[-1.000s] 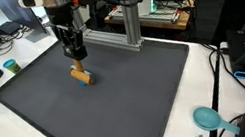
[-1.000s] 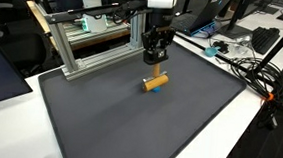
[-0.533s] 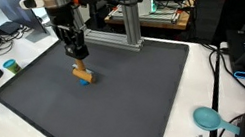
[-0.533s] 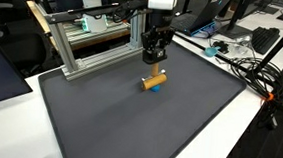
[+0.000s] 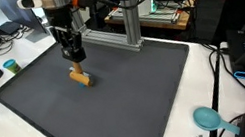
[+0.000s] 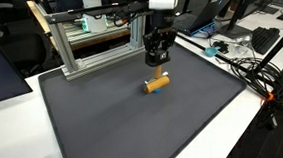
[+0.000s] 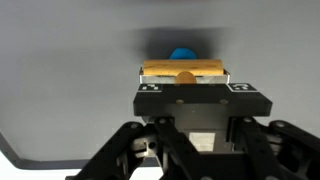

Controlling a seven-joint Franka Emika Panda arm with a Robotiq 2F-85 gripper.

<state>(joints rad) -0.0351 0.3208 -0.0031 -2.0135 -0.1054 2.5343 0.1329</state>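
Observation:
A tan wooden cylinder (image 5: 82, 78) is held on its side over the dark mat (image 5: 119, 105); it also shows in the other exterior view (image 6: 157, 84). My gripper (image 5: 76, 56) hangs straight above it, holding it by its peg. It is also seen from the other exterior view (image 6: 157, 62). A small tan peg sticks out between the fingers, so the gripper looks shut on it. In the wrist view the cylinder (image 7: 185, 68) lies crosswise, with a blue piece (image 7: 181, 54) just behind it and the peg's round end (image 7: 185, 76) in front. The fingertips are hidden there.
An aluminium frame (image 5: 130, 26) stands at the mat's far edge behind the arm, also seen in the other exterior view (image 6: 84, 45). A teal round object (image 5: 208, 117) lies off the mat's near corner. Cables (image 6: 247, 71) and desk clutter surround the mat.
The gripper has stayed over the cylinder and hardly moved. A blue spot seen at the cylinder half a second ago still shows in the exterior views.

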